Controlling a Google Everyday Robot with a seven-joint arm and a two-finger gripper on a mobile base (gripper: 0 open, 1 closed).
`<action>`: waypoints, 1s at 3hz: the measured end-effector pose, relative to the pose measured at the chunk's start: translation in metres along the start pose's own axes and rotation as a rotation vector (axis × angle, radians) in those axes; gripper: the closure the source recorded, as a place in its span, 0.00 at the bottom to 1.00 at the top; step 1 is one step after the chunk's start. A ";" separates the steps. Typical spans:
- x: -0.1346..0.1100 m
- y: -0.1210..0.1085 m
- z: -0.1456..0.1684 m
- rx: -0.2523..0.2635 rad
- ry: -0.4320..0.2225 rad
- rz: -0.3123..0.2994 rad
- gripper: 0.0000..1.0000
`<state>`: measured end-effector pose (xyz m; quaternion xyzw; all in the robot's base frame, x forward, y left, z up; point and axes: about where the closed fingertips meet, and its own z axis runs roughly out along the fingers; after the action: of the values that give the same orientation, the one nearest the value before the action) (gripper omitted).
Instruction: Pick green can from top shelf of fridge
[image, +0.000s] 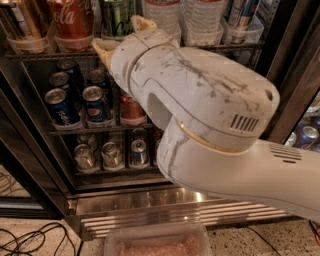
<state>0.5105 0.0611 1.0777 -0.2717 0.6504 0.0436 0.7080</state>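
Observation:
The green can (116, 17) is tall, slim and light green with black scribbled lettering. It stands in a clear tub on the top shelf (30, 55) of the fridge (280, 75), right of the red Coca-Cola can (72, 17). My gripper (121, 35) is open just in front of and below the green can. One tan fingertip (102, 47) is at its lower left and the other is at its right. The can's base is hidden behind my white wrist.
Water bottles (162, 15) and slim cans in tubs (240, 20) fill the shelf's right side. Lower racks hold Pepsi cans (60, 105) and short cans (112, 155). The steel base grille (175, 212), a plastic container (155, 242) and cables (30, 237) lie below.

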 end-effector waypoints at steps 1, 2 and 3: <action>0.000 -0.007 0.003 0.010 -0.011 -0.025 0.71; -0.001 -0.015 0.014 0.009 -0.033 -0.065 0.94; 0.003 -0.023 0.027 0.006 -0.050 -0.112 0.92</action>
<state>0.5447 0.0523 1.0827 -0.3045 0.6163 0.0086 0.7262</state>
